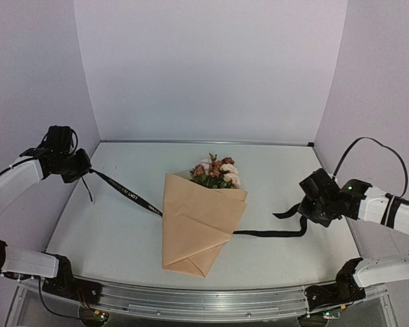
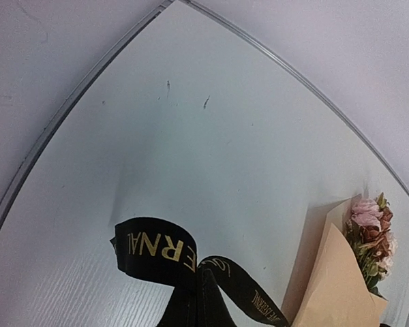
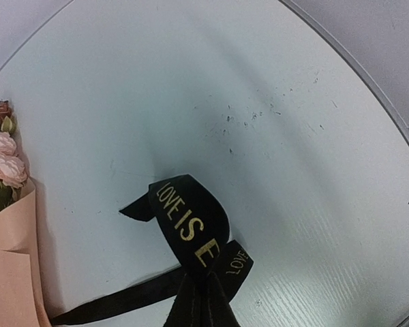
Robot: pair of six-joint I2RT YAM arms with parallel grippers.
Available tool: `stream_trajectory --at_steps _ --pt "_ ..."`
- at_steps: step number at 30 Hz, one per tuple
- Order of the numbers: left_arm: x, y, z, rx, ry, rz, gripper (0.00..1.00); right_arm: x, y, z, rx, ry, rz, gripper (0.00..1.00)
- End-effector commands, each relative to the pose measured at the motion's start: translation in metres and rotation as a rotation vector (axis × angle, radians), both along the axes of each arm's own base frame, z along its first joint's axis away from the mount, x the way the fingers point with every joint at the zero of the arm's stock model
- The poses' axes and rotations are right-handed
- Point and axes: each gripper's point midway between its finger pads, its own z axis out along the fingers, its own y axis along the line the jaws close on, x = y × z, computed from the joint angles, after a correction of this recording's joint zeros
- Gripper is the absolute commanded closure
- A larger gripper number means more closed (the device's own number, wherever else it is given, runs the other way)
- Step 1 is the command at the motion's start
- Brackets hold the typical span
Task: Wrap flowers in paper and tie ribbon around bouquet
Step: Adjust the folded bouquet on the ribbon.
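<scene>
The left arm (image 1: 17, 180) is raised above the left edge of the table (image 1: 109, 231), close to the far left corner, with its white forearm angled up and inward. The left gripper (image 1: 82, 168) is closed, its jaws pressed together on one end of the ribbon (image 1: 126, 193). The right arm (image 1: 388, 208) is stretched in from the right edge at about mid-depth, wrist turned toward the centre, and the right gripper (image 1: 305, 197) is likewise clamped on the ribbon's other end.
</scene>
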Motion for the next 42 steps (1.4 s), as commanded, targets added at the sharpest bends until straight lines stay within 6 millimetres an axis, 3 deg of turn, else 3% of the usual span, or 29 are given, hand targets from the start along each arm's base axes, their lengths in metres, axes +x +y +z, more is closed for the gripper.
stream_trajectory --at_steps 1,3,6,11,14,16,23,28,33,38,42 --pt "-0.006 0.012 -0.017 -0.066 0.041 0.015 1.00 -0.002 -0.010 0.003 -0.031 -0.008 -0.023 1.00" --pt "-0.003 -0.001 -0.012 -0.105 0.008 -0.057 1.00 -0.001 -0.006 0.006 -0.025 -0.007 0.001 1.00" --pt "0.003 -0.040 0.006 -0.204 -0.080 -0.245 1.00 0.006 0.013 0.013 0.018 -0.016 0.084 1.00" --pt "-0.018 -0.148 0.007 -0.258 -0.093 -0.643 1.00 0.015 0.077 0.003 0.194 0.032 0.271 1.00" --pt "-0.036 -0.192 -0.020 -0.281 -0.014 -0.759 1.00 0.020 0.118 -0.012 0.302 0.067 0.337 1.00" --pt "-0.041 -0.203 -0.047 -0.294 0.061 -0.766 1.00 0.025 0.137 -0.025 0.348 0.100 0.351 1.00" --pt "-0.062 -0.251 -0.104 -0.313 0.202 -0.853 1.00 0.051 0.192 -0.055 0.453 0.163 0.398 1.00" --pt "-0.074 -0.275 -0.128 -0.322 0.266 -0.879 1.00 0.067 0.211 -0.061 0.459 0.180 0.418 1.00" --pt "-0.069 -0.293 -0.142 -0.329 0.282 -0.888 1.00 0.083 0.220 -0.075 0.458 0.205 0.407 1.00" --pt "-0.055 -0.308 -0.141 -0.364 0.259 -0.888 1.00 0.102 0.207 -0.074 0.461 0.189 0.364 1.00" --pt "-0.049 -0.311 -0.132 -0.370 0.229 -0.878 1.00 0.100 0.173 -0.063 0.415 0.159 0.296 1.00"
